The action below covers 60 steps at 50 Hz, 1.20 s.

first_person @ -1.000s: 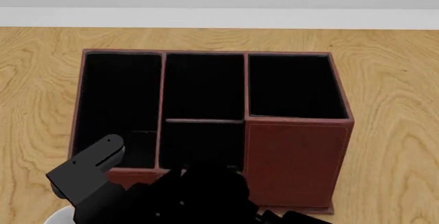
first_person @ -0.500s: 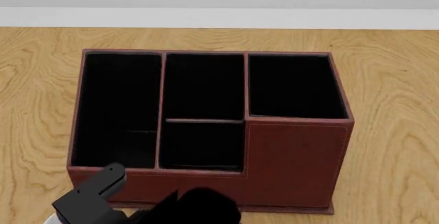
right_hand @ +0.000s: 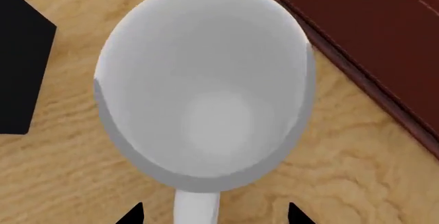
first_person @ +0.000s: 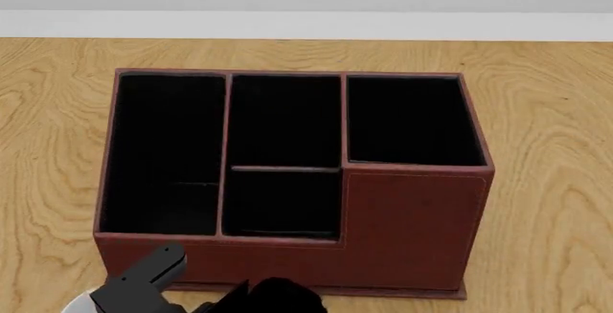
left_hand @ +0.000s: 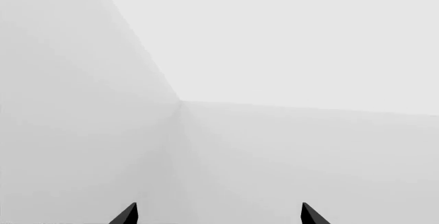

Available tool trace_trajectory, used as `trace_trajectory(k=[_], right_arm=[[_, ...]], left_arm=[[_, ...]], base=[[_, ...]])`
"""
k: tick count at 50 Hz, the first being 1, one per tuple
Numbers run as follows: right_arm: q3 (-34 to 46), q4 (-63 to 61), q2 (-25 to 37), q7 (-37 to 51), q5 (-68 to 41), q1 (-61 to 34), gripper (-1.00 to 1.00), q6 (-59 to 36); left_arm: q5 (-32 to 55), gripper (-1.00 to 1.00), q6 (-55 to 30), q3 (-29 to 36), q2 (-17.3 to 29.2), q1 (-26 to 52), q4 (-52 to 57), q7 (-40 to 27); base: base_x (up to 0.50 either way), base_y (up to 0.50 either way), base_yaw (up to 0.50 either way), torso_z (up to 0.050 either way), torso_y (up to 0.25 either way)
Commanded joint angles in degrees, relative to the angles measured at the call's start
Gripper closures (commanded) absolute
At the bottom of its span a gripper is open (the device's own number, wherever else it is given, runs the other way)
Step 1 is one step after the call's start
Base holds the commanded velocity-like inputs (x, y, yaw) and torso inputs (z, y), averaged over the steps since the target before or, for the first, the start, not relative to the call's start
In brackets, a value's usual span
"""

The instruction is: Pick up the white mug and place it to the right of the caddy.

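Lowering your right gripper, jaws spread, straddle the white mug handle squarely, staying off the caddy.

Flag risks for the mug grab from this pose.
1. The white mug stands close beside the caddy, so a finger closing on that side may clip the caddy wall.
2. The right gripper straddles the handle, not the body; a pinch there could let the mug swing.
3. In the head view the mug is nearly out of frame, so feedback is poor.
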<state>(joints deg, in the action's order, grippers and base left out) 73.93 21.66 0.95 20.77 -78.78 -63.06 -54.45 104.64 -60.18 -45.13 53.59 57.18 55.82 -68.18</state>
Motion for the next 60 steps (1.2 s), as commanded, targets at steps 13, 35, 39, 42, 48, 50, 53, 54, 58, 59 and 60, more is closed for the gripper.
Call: trace_trajectory(k=[13,35,39,42,48,50,53,54,58,59,60], right_arm=[[8.95,3.63,-0.79,-1.86,-3.32,-0.43,1.0,6.75],[4.62,-7.01,3.7,4.47,-11.11,-5.7,1.0,3.57],[3.45,-8.91,5.09,5.49,-12.57,-7.27,1.0,2.87],[2.72,-10.87,6.06,6.55,-13.86,-7.8,1.0,2.43],[0.72,-14.97,7.99,8.62,-16.75,-9.31,1.0,1.87],[-0.25,-16.79,8.78,9.61,-18.3,-9.89,1.0,1.66],[-1.54,-19.93,10.15,11.26,-20.37,-10.63,1.0,1.47],[-2.1,-20.92,10.64,11.78,-20.96,-10.88,1.0,1.62],[-3.46,-22.99,11.81,12.96,-22.95,-11.78,1.0,1.65],[-3.82,-23.67,12.12,13.23,-23.32,-12.05,1.0,1.69],[-4.65,-25.12,12.81,13.79,-24.12,-12.64,1.0,1.81]], left_arm=[[-0.79,-1.0,-0.94,-1.4,-0.63,-1.47,0.19,0.78],[-0.49,-1.0,0.07,-0.36,0.59,-0.31,-0.22,0.28],[-0.75,-1.0,0.13,-0.22,0.44,-0.14,-0.27,0.49],[-0.82,-1.0,0.16,-0.11,0.4,-0.08,-0.29,0.48],[-1.94,-1.0,0.19,1.24,-0.24,0.59,-0.33,0.92],[-1.98,-1.0,0.32,1.63,-0.13,0.85,-0.37,0.84],[-1.34,-1.0,0.86,2.48,0.67,1.51,-0.41,0.12],[-1.29,-1.0,0.96,2.75,0.81,1.68,-0.43,-0.01],[-1.37,-1.0,1.17,3.32,0.91,2.08,-0.48,-0.13],[-1.39,-1.0,1.24,3.55,0.93,2.2,-0.48,-0.2],[-1.38,-1.0,1.34,3.81,0.97,2.36,-0.48,-0.28]], base=[[0.0,0.0,0.0,0.0,0.0],[0.0,0.0,0.0,0.0,0.0],[0.0,0.0,0.0,0.0,0.0],[0.0,0.0,0.0,0.0,0.0],[0.0,0.0,0.0,0.0,0.0],[0.0,0.0,0.0,0.0,0.0],[0.0,0.0,0.0,0.0,0.0],[0.0,0.0,0.0,0.0,0.0],[0.0,0.0,0.0,0.0,0.0],[0.0,0.0,0.0,0.0,0.0],[0.0,0.0,0.0,0.0,0.0]])
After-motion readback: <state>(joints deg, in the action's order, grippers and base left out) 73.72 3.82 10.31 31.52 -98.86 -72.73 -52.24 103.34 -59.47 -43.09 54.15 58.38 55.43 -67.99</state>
